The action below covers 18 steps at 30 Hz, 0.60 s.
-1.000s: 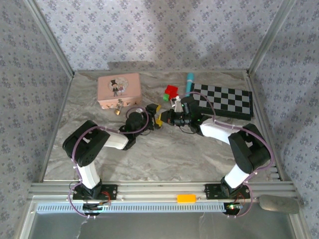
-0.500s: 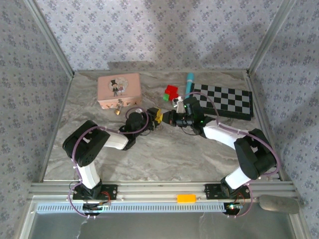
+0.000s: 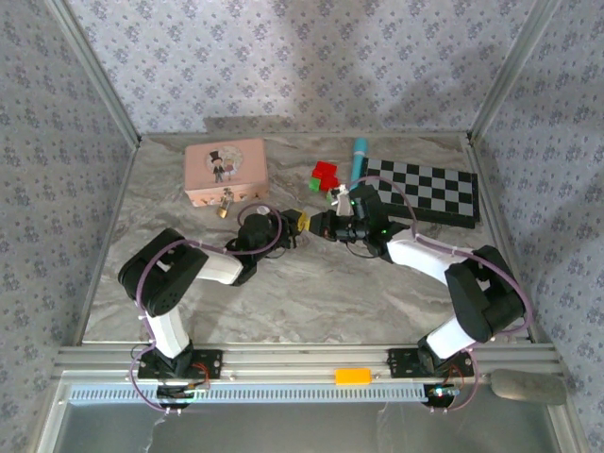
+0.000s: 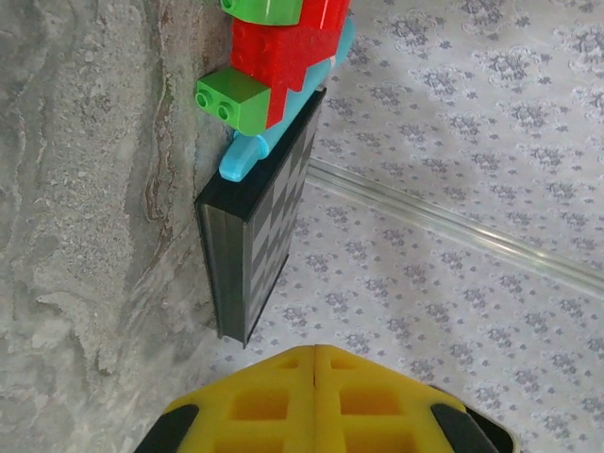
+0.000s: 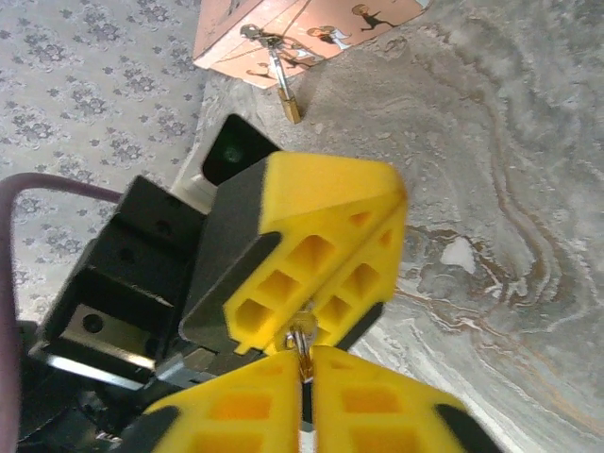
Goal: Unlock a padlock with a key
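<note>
The tiny brass padlock (image 3: pixel 225 207) hangs by its silvery shackle from the front of the pink box (image 3: pixel 225 170); in the right wrist view the padlock (image 5: pixel 290 106) dangles below the box (image 5: pixel 311 24). My two grippers meet tip to tip at mid table. The right gripper (image 5: pixel 304 363) is starting to open around the small key (image 5: pixel 302 332), whose ring sticks out above the yellow fingertips. The key's far end runs into the seam of the left gripper's shut fingers (image 5: pixel 321 255). In the top view the left gripper (image 3: pixel 302 220) touches the right gripper (image 3: pixel 324 225). The left gripper (image 4: pixel 314 351) shows its pads pressed together.
Red and green blocks (image 3: pixel 324 175) and a blue cylinder (image 3: pixel 358 156) lie just behind the grippers, next to a folded chessboard (image 3: pixel 425 189) at the back right. The left wrist view shows the blocks (image 4: pixel 278 57) and board edge (image 4: pixel 260 217) close ahead.
The left gripper's fingers, spread apart a second ago, have closed. The right gripper has shifted slightly to the right and stays against the left fingertips.
</note>
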Each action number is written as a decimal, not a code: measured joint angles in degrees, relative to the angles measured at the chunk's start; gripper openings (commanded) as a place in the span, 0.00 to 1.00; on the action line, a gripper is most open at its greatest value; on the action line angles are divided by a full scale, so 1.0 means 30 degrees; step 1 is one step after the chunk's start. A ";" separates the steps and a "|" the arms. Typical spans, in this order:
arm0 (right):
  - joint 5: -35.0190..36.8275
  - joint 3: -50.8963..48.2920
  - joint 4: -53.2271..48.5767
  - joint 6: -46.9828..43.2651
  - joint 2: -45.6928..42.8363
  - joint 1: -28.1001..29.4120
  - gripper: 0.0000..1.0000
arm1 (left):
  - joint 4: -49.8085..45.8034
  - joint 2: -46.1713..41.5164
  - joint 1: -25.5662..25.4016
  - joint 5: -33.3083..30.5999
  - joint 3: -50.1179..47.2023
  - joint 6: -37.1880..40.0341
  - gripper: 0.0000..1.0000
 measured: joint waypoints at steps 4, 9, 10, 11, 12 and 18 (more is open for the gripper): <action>-0.0073 -0.0226 0.0022 -0.0291 -0.0831 -0.1013 0.36 | -0.1013 -0.0780 0.0189 -0.0102 0.0007 0.3009 0.00; -0.0670 -0.0270 0.0787 -0.0539 -0.1639 -0.1530 0.41 | -0.2652 -0.2222 0.0284 0.0058 0.0729 0.7963 0.00; -0.0896 -0.0357 0.1195 -0.0525 -0.1683 -0.1545 0.42 | -0.2863 -0.2499 0.0284 0.0124 0.0984 0.8976 0.00; -0.1137 -0.0466 0.1625 -0.0510 -0.1690 -0.1552 0.43 | -0.2987 -0.2732 0.0284 0.0211 0.1173 0.9836 0.00; -0.1421 -0.0663 0.2266 -0.0408 -0.1690 -0.1566 0.43 | -0.3060 -0.2973 0.0284 0.0335 0.1362 1.0746 0.00; -0.3155 -0.1406 0.6084 0.0765 -0.1100 -0.1581 0.39 | -0.2878 -0.3366 0.0284 0.1086 0.1807 1.3923 0.00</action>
